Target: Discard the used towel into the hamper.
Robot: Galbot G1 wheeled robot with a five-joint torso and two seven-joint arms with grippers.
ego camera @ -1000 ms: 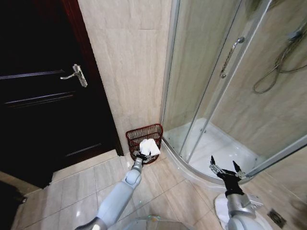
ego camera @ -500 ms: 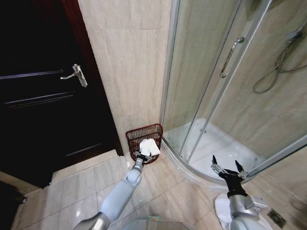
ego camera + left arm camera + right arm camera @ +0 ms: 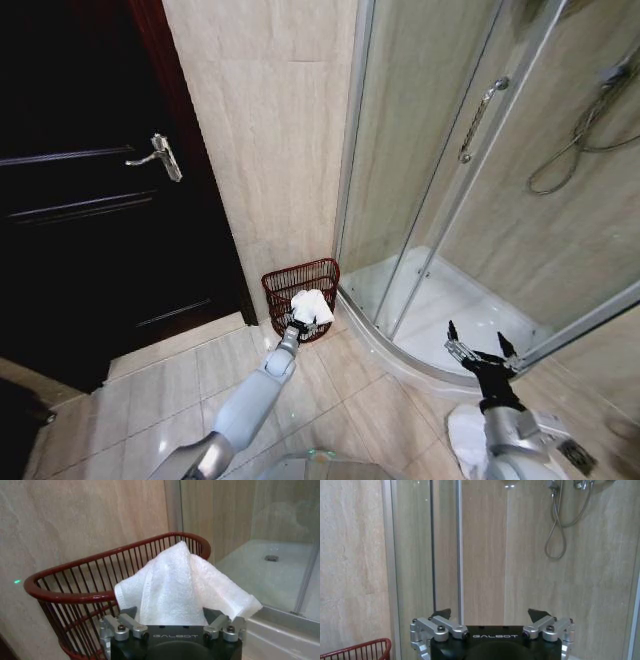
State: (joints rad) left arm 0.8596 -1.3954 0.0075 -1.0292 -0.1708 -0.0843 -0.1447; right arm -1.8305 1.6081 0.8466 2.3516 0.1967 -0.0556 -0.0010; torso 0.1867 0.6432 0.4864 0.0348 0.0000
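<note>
One white towel (image 3: 182,588) is between the left gripper's jaws, which are starting to close, against the near rim of the hamper (image 3: 285,285), which stands in the corner by the shower wall, probably for dropping inside. Right gripper (image 3: 482,357) waits apart, jaws spread and empty.

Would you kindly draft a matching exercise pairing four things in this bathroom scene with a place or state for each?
Things:
1. white towel
2. hamper
3. right gripper
4. left gripper

Places or states:
a. open and empty, by the shower tray
b. on the floor in the corner between wall and shower
c. starting to close on cloth at the basket's front
d. not yet pinched and sticking up above the red rim

Pairs: 1-d, 2-b, 3-a, 4-c
</note>
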